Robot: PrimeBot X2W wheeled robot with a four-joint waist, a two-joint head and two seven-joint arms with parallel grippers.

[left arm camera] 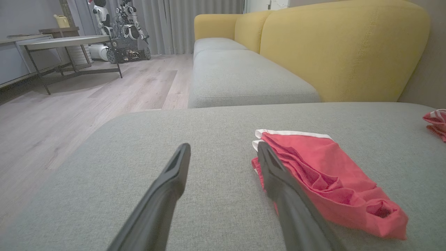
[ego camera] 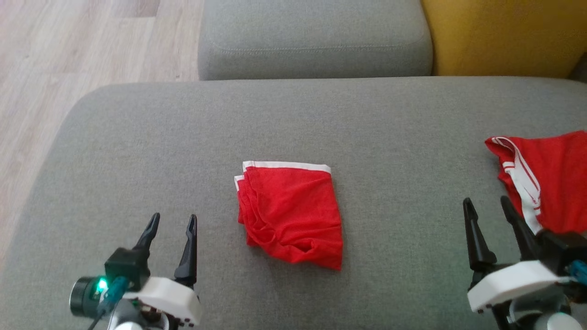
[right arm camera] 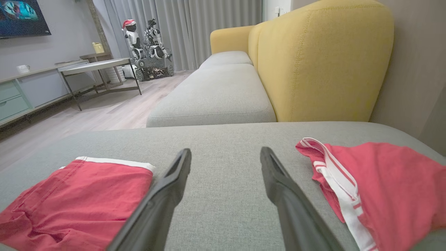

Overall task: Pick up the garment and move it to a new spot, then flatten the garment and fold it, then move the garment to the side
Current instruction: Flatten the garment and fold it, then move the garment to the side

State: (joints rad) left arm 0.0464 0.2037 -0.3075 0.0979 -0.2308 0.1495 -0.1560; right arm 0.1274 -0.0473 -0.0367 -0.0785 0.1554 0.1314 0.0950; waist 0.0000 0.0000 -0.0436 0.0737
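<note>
Head view: a folded red garment (ego camera: 290, 213) is seen lying in the middle of the grey cushion (ego camera: 137, 151), between the left gripper (ego camera: 174, 216) and the right gripper (ego camera: 485, 200), both spread open and empty. A second garment (ego camera: 545, 178) is laid at the right edge.

Left wrist view: the garment is seen just beside the open fingers (left arm camera: 167, 188), perhaps touched by one.

Right wrist view: the open fingers are flanked by both garments.

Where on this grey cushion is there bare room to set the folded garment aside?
Widest bare patch: the left half of the cushion, between its left edge and the folded garment. Also bare: the strip between that garment and the striped garment. Crowded: the right edge, where the striped garment lies beside the right gripper.
</note>
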